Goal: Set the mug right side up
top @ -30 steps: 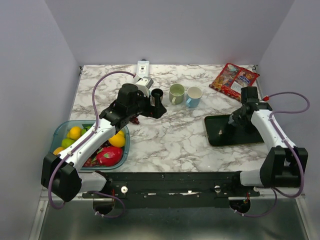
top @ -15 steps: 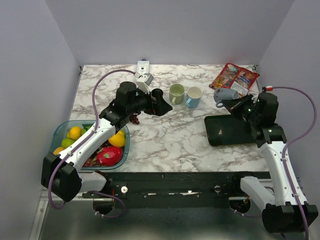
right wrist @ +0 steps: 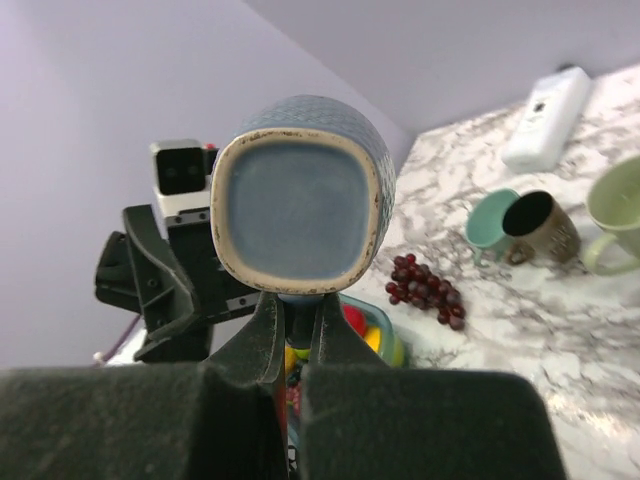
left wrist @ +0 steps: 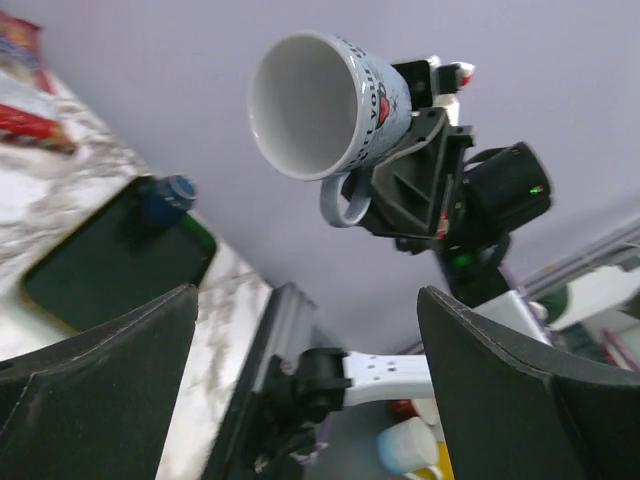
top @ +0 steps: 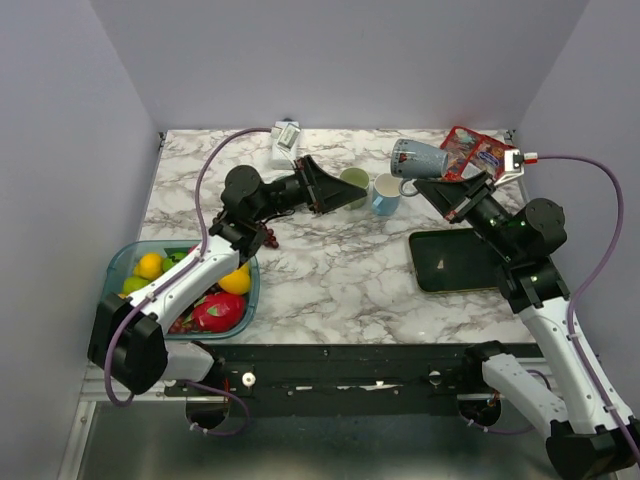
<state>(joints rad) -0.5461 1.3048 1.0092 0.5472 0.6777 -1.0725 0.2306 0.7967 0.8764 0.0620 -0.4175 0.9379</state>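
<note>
A blue-grey mug (top: 418,158) hangs in the air on its side over the back right of the table, its mouth facing left. My right gripper (top: 447,192) is shut on its handle. In the right wrist view the mug's flat base (right wrist: 300,208) faces the camera, and the fingers (right wrist: 262,330) pinch the handle just below it. My left gripper (top: 335,190) is raised and open, pointing right at the mug with a gap between them. The left wrist view looks into the mug's white inside (left wrist: 305,100); its handle (left wrist: 343,203) hangs below, and the left gripper (left wrist: 305,300) holds nothing.
A green mug (top: 354,181) and a light blue mug (top: 387,194) stand at the back middle. Snack packets (top: 480,152) lie at the back right and a black tray (top: 460,262) at the right. A fruit bowl (top: 118,262), grapes (right wrist: 425,290) and a white remote (top: 287,135) are on the left.
My right arm has lifted the mug from the tray, up and to the left, and turned its mouth leftward. My left gripper has tilted up and swung right, and now points at it.
</note>
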